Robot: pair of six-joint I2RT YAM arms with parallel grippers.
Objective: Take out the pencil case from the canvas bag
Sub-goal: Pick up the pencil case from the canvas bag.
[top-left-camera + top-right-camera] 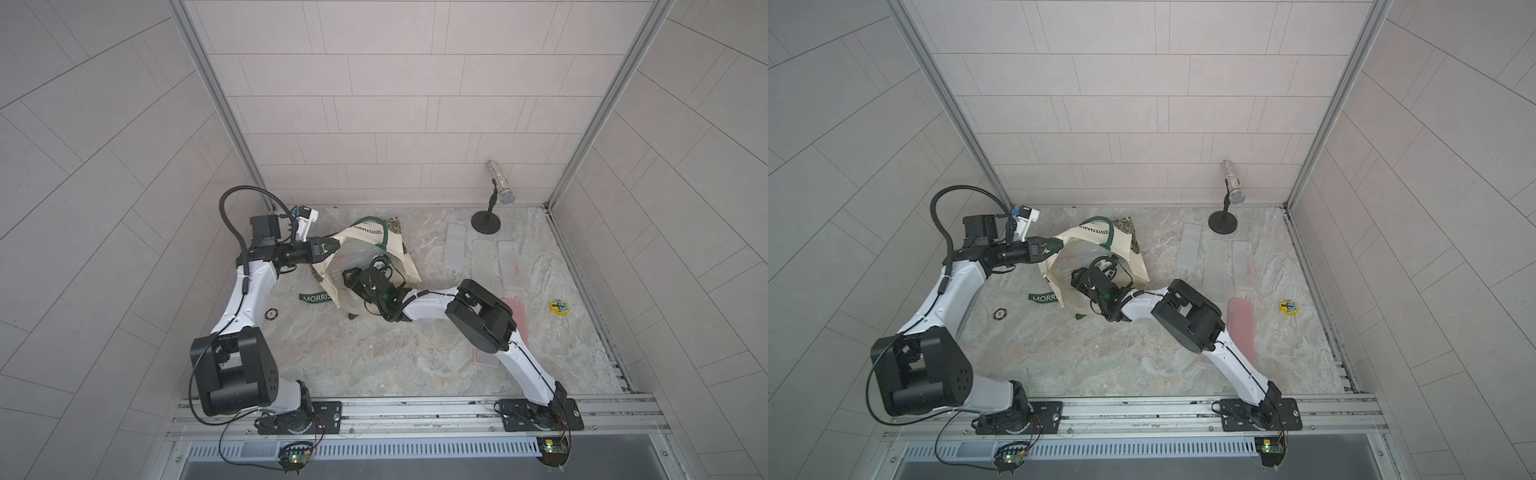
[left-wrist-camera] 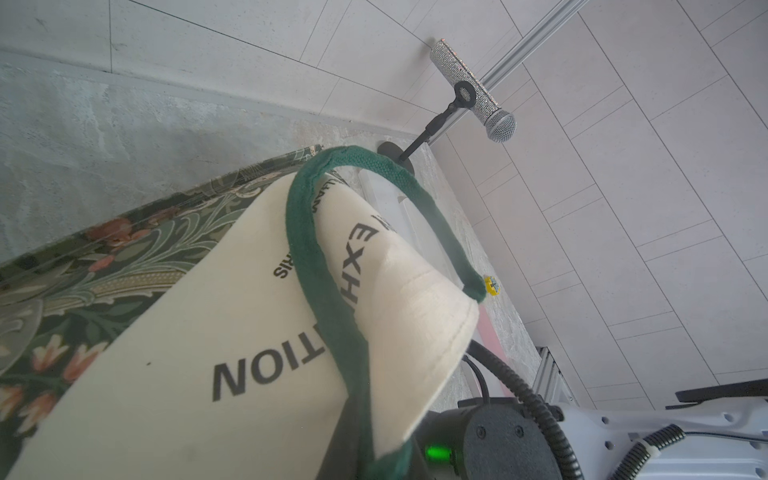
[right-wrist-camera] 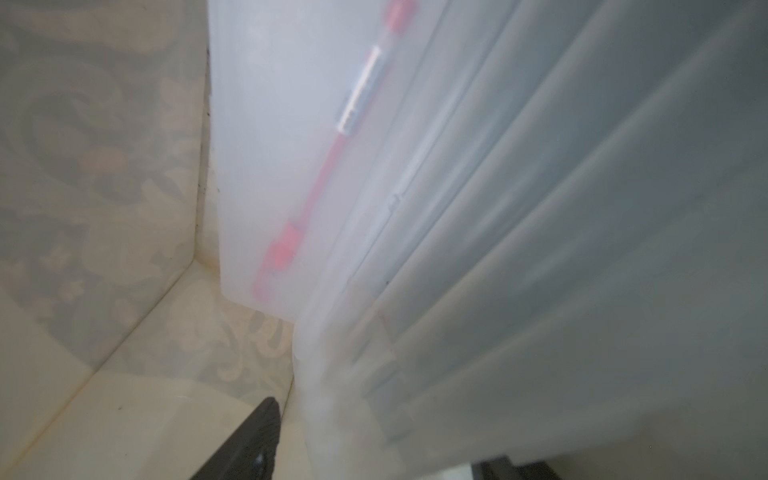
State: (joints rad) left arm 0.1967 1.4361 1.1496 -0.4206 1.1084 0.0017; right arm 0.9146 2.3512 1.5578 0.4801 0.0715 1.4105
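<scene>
The cream canvas bag [image 1: 405, 266] [image 1: 1136, 266] lies on its side in both top views, its mouth held wide. My left gripper [image 1: 328, 248] [image 2: 374, 465] is shut on the bag's rim and green strap [image 2: 332, 291]. My right gripper [image 1: 351, 279] [image 3: 380, 432] reaches into the mouth. A frosted translucent pencil case [image 1: 353, 257] [image 3: 519, 249] stands between its jaws. One finger [image 3: 253, 436] shows beside the case's edge with a thin gap. The other finger is mostly hidden behind the case. A second case with a red item inside [image 3: 291, 166] lies deeper in.
A loose "MORRIS" strap [image 1: 316, 298] trails on the table. Three translucent cases [image 1: 484, 266] lie at the right, and a pink one [image 1: 517, 316] sits partly under my right arm. A microphone on a stand [image 1: 498, 187], a yellow piece [image 1: 560, 306] and a round token [image 1: 271, 314] are nearby.
</scene>
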